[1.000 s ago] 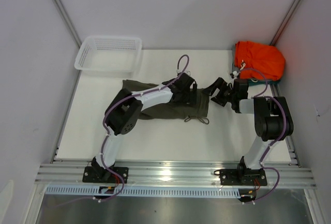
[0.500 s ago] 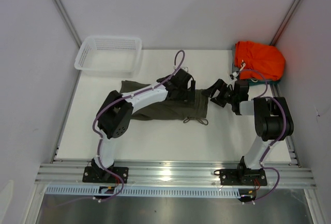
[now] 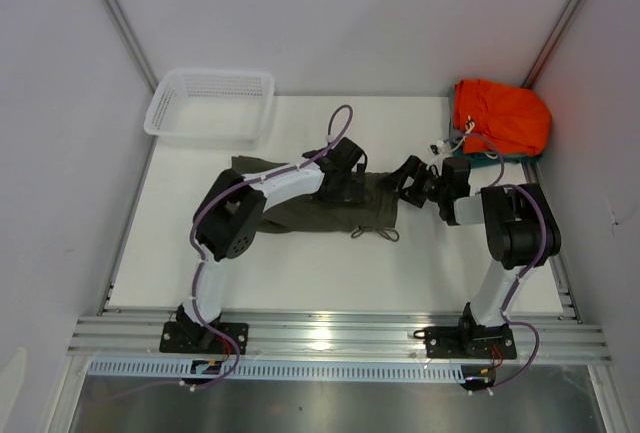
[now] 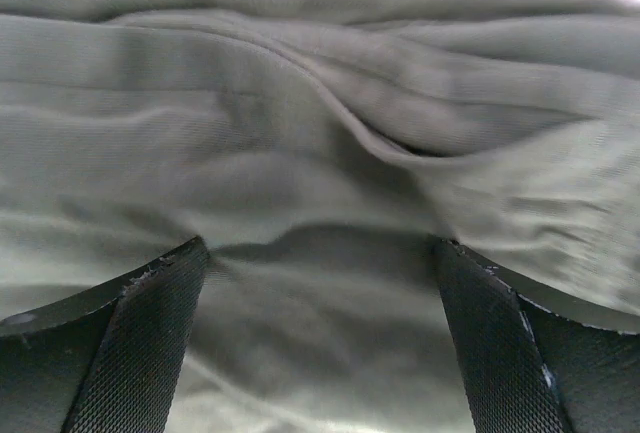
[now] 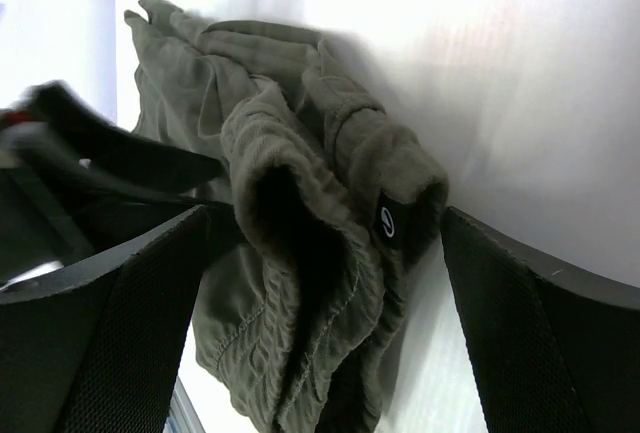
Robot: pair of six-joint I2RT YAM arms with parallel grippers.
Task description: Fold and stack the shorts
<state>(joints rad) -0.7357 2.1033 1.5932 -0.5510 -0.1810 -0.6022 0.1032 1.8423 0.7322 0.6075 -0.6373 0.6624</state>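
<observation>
Robotics lab test cell. A bare white worktop [image 3: 330, 273] is boxed in by plain white panels [image 3: 340, 23] on metal corner posts [image 3: 120, 18]. The left arm [image 3: 225, 228] and right arm [image 3: 515, 228] are bolted to an aluminium extrusion rail [image 3: 340, 338], with a slotted cable duct [image 3: 330, 366] run alongside.

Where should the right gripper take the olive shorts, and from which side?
Grip the bunched waistband edge of the shorts from their right end. It stands in thick folds facing the open right gripper, which could likely straddle it.
</observation>
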